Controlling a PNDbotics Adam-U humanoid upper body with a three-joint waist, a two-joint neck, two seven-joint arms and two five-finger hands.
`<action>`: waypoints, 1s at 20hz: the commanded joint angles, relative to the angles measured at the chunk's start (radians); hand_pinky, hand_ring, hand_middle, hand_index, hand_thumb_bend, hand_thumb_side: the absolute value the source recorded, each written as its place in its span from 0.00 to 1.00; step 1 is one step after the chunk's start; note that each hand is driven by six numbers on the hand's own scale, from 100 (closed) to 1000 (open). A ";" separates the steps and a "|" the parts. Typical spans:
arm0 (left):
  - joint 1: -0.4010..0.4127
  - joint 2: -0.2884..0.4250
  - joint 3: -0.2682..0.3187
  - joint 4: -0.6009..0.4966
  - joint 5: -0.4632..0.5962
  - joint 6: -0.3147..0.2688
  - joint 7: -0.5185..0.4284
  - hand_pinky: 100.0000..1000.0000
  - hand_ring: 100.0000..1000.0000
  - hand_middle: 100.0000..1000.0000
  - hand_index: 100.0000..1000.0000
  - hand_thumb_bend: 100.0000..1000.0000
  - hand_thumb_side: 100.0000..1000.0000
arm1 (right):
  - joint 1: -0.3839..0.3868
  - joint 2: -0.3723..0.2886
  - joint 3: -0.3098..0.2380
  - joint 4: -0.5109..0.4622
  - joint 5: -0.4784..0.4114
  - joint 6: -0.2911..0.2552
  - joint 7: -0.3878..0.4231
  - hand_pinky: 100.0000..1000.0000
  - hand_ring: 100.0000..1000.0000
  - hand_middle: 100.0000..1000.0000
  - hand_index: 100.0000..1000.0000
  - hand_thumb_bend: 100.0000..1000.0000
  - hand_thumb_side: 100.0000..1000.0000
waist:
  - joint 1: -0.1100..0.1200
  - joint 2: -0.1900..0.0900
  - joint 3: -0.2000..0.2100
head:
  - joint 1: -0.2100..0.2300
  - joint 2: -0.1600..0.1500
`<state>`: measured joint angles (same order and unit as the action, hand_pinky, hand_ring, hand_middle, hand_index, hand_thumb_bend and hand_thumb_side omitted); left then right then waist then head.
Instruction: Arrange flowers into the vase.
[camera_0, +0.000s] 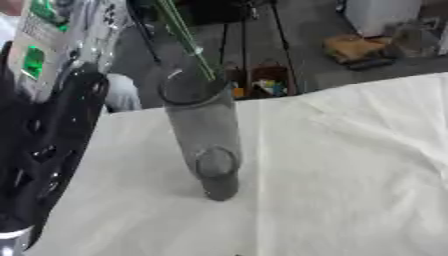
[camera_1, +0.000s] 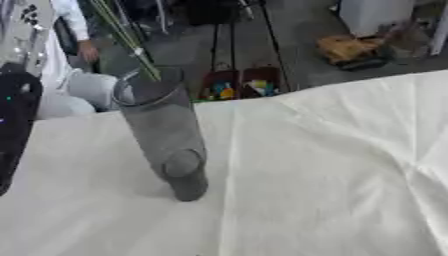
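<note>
Green stems (camera_0: 188, 42) entering grey vase (camera_0: 206, 135) on white-clothed table (camera_0: 350, 175), frame centre. Task under way. Hands' state impossible to tell.

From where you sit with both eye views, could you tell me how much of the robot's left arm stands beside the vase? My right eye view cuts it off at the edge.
Observer: In the left eye view the black left arm fills the left side. It reaches from the lower corner up to about the level of the rim of the vase.
Operator: Thank you. Does it touch the vase?
Observer: No, a strip of white tablecloth shows between them.
Operator: Is there anything above the arm?
Observer: Yes, a pale panel with a green patch, too blurred to identify.
</note>
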<state>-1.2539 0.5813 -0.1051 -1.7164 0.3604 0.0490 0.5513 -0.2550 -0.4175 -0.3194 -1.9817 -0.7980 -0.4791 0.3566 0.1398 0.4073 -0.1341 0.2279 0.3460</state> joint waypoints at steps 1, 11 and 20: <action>-0.011 0.026 0.003 -0.011 -0.007 -0.012 0.000 0.00 0.00 0.00 0.00 0.00 0.89 | -0.009 -0.011 -0.006 -0.018 0.003 0.001 0.004 0.56 0.70 0.59 0.71 0.00 1.00 | -0.005 -0.017 -0.003 | 0.005 -0.016; 0.007 0.036 -0.012 -0.016 -0.052 -0.053 -0.013 0.00 0.00 0.00 0.00 0.00 0.86 | -0.014 -0.009 -0.007 -0.018 0.004 0.002 0.007 0.56 0.70 0.59 0.71 0.00 1.00 | -0.003 -0.008 -0.009 | 0.005 -0.026; 0.016 0.045 -0.016 -0.018 -0.077 -0.087 -0.022 0.00 0.00 0.00 0.00 0.00 0.84 | -0.016 -0.005 -0.008 -0.018 0.005 0.001 0.011 0.56 0.70 0.59 0.71 0.00 1.00 | -0.003 -0.001 -0.013 | 0.003 -0.038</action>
<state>-1.2233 0.5909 -0.1260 -1.7225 0.2900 -0.0294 0.5305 -0.2637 -0.4102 -0.3196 -1.9817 -0.7969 -0.4782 0.3643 0.1432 0.4261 -0.1469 0.2306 0.3227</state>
